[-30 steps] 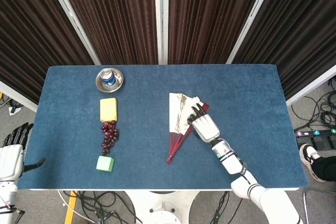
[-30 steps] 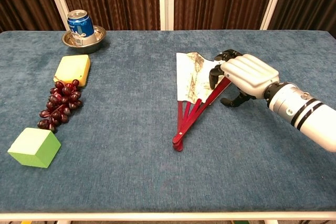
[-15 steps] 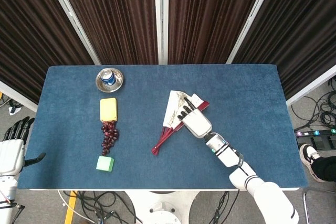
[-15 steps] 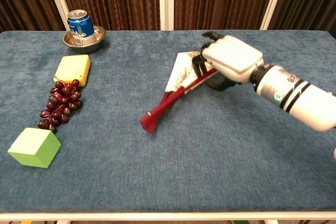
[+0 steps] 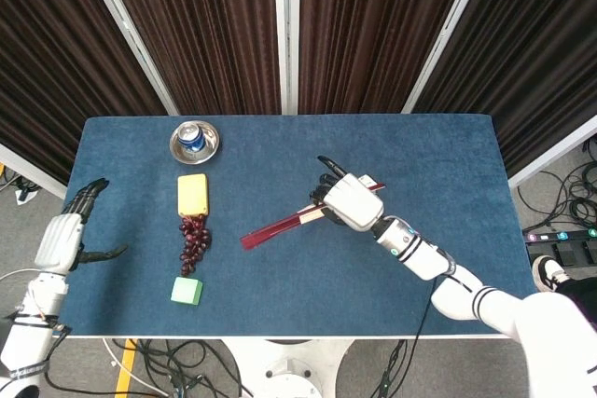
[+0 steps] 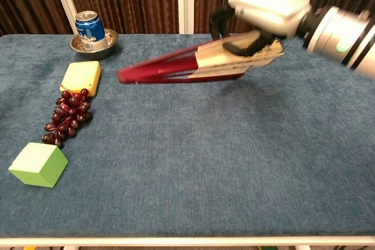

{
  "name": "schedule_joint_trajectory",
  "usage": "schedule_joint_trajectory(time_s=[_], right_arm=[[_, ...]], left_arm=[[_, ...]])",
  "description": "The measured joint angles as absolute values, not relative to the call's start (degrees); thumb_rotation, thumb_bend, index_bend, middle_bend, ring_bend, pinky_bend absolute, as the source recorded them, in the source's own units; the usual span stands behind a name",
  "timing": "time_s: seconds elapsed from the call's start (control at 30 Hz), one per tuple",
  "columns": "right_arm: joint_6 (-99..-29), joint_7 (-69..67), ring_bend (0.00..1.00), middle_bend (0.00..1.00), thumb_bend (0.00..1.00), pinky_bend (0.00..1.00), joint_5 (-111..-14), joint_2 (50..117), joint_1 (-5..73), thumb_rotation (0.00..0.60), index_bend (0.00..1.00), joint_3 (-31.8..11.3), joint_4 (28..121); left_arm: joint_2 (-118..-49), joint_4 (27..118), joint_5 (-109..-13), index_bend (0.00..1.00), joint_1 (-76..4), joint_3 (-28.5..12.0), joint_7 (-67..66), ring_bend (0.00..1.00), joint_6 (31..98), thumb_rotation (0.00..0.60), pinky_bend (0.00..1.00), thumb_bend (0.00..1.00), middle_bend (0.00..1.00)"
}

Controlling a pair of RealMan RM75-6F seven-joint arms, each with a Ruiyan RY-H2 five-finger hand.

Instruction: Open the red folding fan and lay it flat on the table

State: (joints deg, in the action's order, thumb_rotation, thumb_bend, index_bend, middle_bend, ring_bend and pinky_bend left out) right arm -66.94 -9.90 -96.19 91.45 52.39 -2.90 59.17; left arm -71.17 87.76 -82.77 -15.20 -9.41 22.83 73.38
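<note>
The red folding fan hangs in the air above the table, partly spread, its red ribs pointing left and its pale paper leaf under my right hand. My right hand grips the fan at its paper end, fingers curled around it; in the head view that right hand sits over the middle of the blue table. My left hand hovers over the table's left edge, fingers apart and holding nothing. The chest view does not show it.
A blue can stands in a metal bowl at the back left. In front of it lie a yellow block, a bunch of dark grapes and a green cube in a line down the left side.
My right hand has lifted the fan off the table and swung it so its ribs point left. The left hand has risen over the table's left edge.
</note>
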Motion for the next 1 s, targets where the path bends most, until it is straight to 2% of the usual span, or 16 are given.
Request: schedule_joint_trajectory(time_s=[0.2,0.33,0.63,1.0], right_arm=[[-64.1,-11.7,0.36,0.65,0.83,0.08,-96.2,77.8,54.5,0.600,0.78,-4.2,75.3],[-63.7,-14.7,0.37,0.65,0.83,0.09,-96.4,73.5,55.4,0.600,0.79,-5.7,80.3],[-62.9,-14.2,0.37,0.65,0.84,0.09,-95.4,73.5,57.2,0.600,0.79,-8.9,82.1],[-62.6,-11.2,0.37,0.65,0.85,0.09,-93.7,74.8,58.7,0.600,0.79,-12.0,82.5]], left_arm=[[-74.4,85.6,-82.6,0.11,-20.2,-11.4,37.6,0.11,68.0,0.600,0.21,0.09,0.14],[-77.0,84.0,-82.2,0.11,-23.3,-12.3,45.6,0.11,64.4,0.600,0.21,0.09,0.14],[-82.1,80.9,-84.7,0.11,-30.6,-11.8,57.6,0.11,57.5,0.600,0.21,0.10,0.14],[-87.5,78.5,-84.2,0.11,-35.6,-11.6,51.9,0.11,55.3,0.600,0.21,0.09,0.14]])
